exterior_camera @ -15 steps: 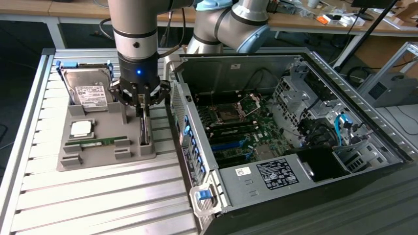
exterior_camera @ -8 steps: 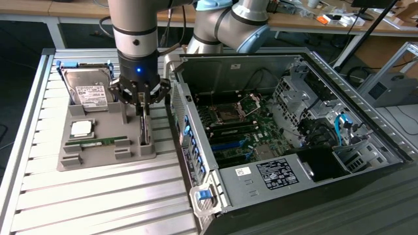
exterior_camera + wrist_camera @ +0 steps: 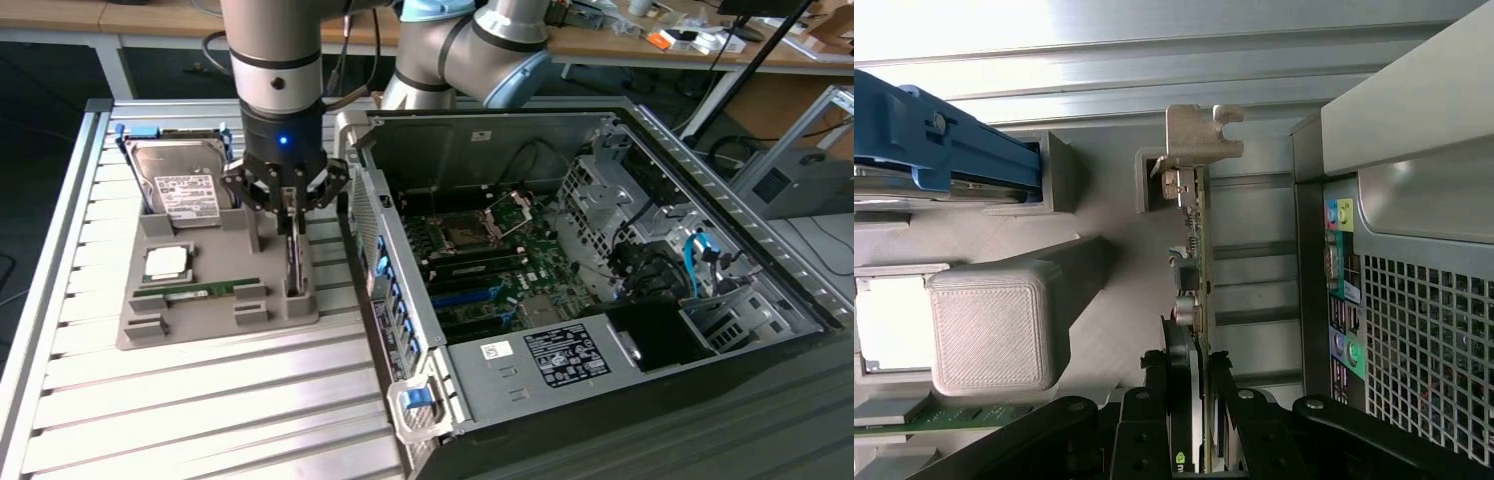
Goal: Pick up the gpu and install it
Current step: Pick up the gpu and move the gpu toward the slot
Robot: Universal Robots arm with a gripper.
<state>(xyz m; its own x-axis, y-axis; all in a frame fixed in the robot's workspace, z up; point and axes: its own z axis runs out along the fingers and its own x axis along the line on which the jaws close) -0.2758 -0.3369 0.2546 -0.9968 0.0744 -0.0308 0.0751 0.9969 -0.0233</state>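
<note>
The gpu is a thin dark card standing on edge in a slot of the grey holder, at the side nearest the computer case. In the wrist view the gpu runs away from the camera and ends in its silvery bracket. My gripper comes straight down onto its upper edge. The two black fingers press against either side of the card and its round black fan, so the gripper is shut on the gpu. The card's lower edge still sits in the holder.
The grey holder also carries a silver hard drive, a small square chip and a green memory stick. The open computer case lies at the exterior view's right, its motherboard exposed. Its perforated rear wall is close beside the card.
</note>
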